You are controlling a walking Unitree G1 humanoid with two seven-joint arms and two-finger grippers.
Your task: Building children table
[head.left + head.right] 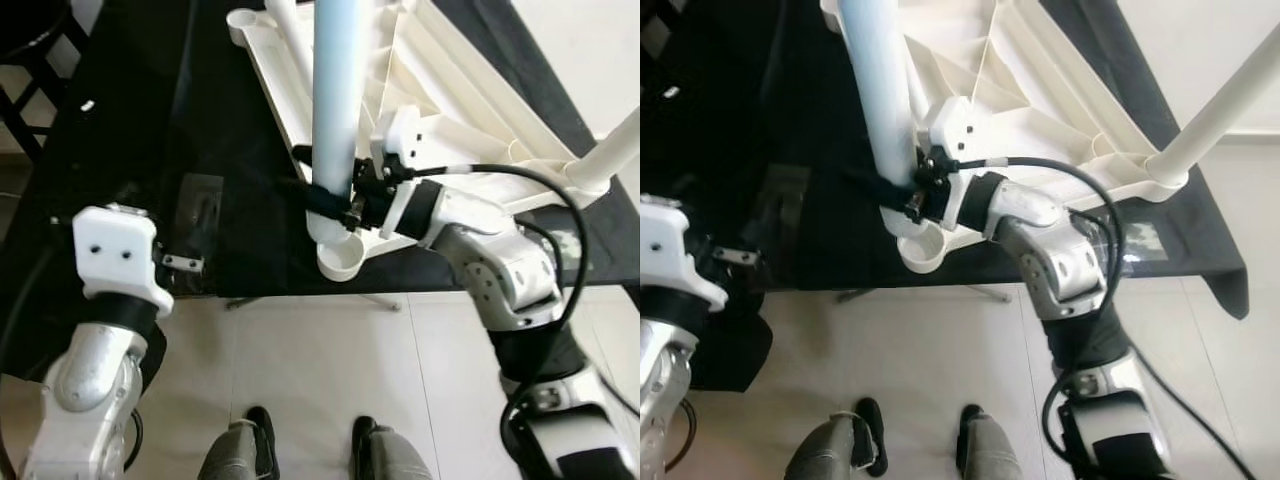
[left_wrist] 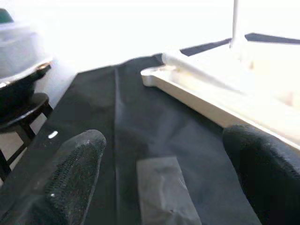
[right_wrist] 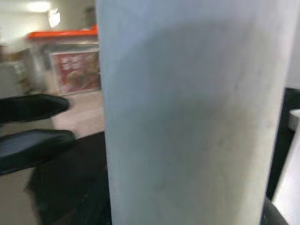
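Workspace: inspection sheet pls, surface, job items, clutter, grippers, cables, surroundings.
Surface: black cloth over a table.
Job's things: white tabletop lying underside up; pale blue leg upright at its near corner socket; a white leg stands in the right corner.
Clutter: clear plastic bag on the cloth.
Grippers: right gripper shut on the blue leg just above the socket; left gripper open, low over the cloth by the bag.
Cables: black cable looping along the right arm.
Surroundings: tiled floor, dark stool, a person's shoes.
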